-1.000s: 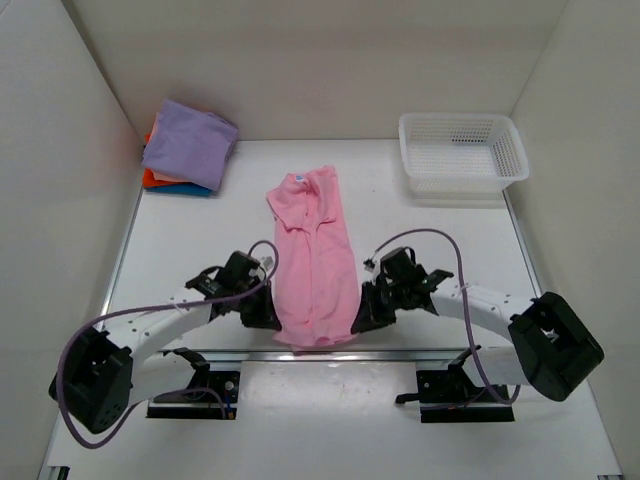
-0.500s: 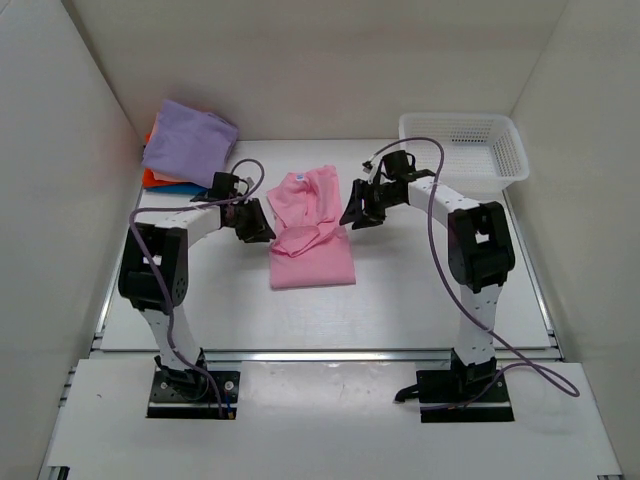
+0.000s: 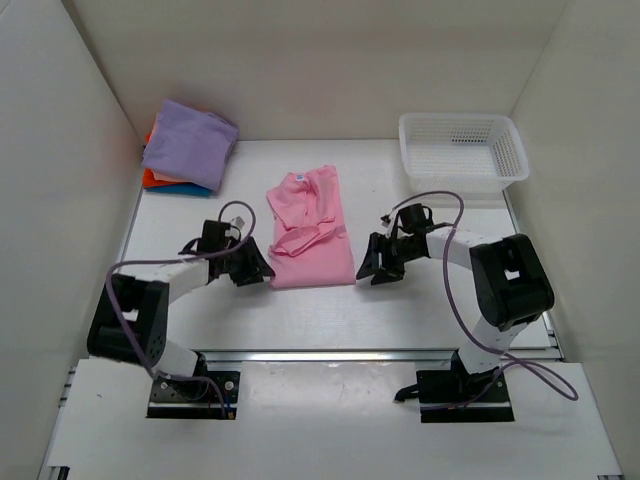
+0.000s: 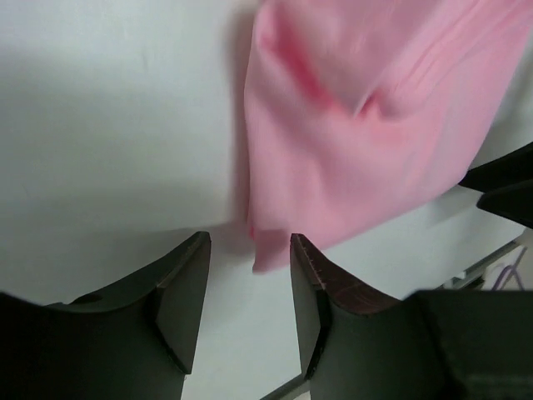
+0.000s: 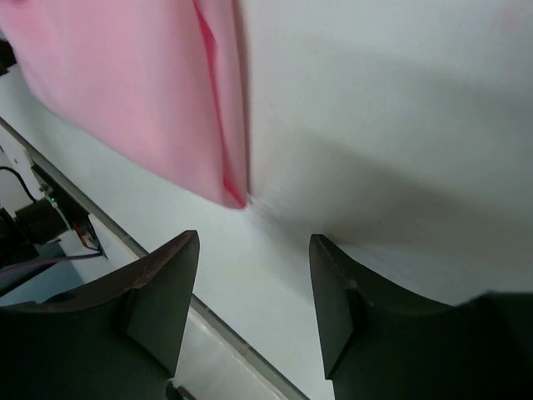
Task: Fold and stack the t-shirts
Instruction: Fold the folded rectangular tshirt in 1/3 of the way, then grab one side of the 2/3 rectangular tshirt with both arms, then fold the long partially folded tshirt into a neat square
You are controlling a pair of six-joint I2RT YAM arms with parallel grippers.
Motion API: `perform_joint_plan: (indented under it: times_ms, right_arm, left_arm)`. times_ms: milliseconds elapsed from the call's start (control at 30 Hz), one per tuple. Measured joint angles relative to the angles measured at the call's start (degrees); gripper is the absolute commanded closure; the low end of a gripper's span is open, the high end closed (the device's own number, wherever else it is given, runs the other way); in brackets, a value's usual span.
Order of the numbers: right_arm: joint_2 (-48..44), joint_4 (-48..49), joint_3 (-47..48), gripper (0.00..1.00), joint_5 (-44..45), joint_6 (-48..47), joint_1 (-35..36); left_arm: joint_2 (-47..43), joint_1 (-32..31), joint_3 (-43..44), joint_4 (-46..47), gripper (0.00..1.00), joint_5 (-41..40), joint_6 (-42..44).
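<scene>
A light pink t-shirt lies in the middle of the table, its lower third doubled up over its middle, with a small white neck label at the far end. My left gripper sits just left of the fold's near corner, open, nothing between its fingers; the pink cloth lies just beyond the tips. My right gripper is open beside the near right corner, and the cloth there is clear of the jaws. A folded stack with a lavender shirt on top rests at the back left.
A white mesh basket stands at the back right against the wall. Orange and blue cloth edges peek out under the lavender shirt. White walls close in the table on three sides.
Both grippers carried the shirt's bottom hem up toward the collar, folding up its lower third, then let go, opened and drew back to the fold's near corners.
</scene>
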Motion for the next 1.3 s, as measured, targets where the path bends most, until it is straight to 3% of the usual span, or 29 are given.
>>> perform_joint_plan:
  times_ms: [133, 300, 333, 367, 400, 433, 633, 867, 1167, 1300]
  right_arm:
    - [-1.97, 6.23, -6.69, 0.48, -2.60, 5.03, 2.21]
    - [0.57, 14.08, -6.49, 0.54, -3.41, 9.07, 5.14]
    - [1.46, 15.34, -6.03, 0.61, -3.69, 9.66, 5.46]
    - [2.21, 16.22, -5.60, 0.82, -3.82, 9.94, 5.73]
    - [3.08, 17.25, -5.18, 1.00, -3.74, 10.01, 5.99]
    - [4.02, 18.23, -4.83, 1.00, -3.45, 10.21, 6.05]
    - [2.60, 15.91, -4.50, 1.00, -1.11, 9.92, 6.75]
    - [-16.96, 12.98, -9.77, 1.00, 1.40, 10.08, 10.78]
    - [-24.74, 11.58, -25.70, 1.00, 0.31, 16.09, 18.93]
    - [-26.51, 9.35, -25.81, 1.00, -2.16, 16.68, 17.75]
  left_arm:
    - [-6.34, -4.28, -8.83, 3.82, 0.46, -2.45, -4.46]
    - [-2.80, -6.45, -7.13, 8.74, 0.45, -3.69, -7.26]
    - [-1.49, -6.75, -6.21, 9.75, 0.49, -4.11, -7.72]
    - [-0.39, -7.04, -5.42, 10.56, 0.76, -4.52, -8.02]
    - [0.57, -7.30, -4.85, 11.50, 0.93, -5.07, -8.70]
    - [1.38, -7.54, -4.57, 12.15, 1.00, -5.62, -8.70]
    - [0.66, -8.17, -3.58, 8.83, 1.00, -4.79, -7.52]
    - [-20.79, -11.13, -4.70, -1.57, 1.00, -6.27, -4.63]
    - [-30.71, -14.99, -21.73, -8.87, 1.00, -3.39, -6.54]
    - [-34.91, -14.01, -21.59, -12.04, 1.00, -1.16, -7.43]
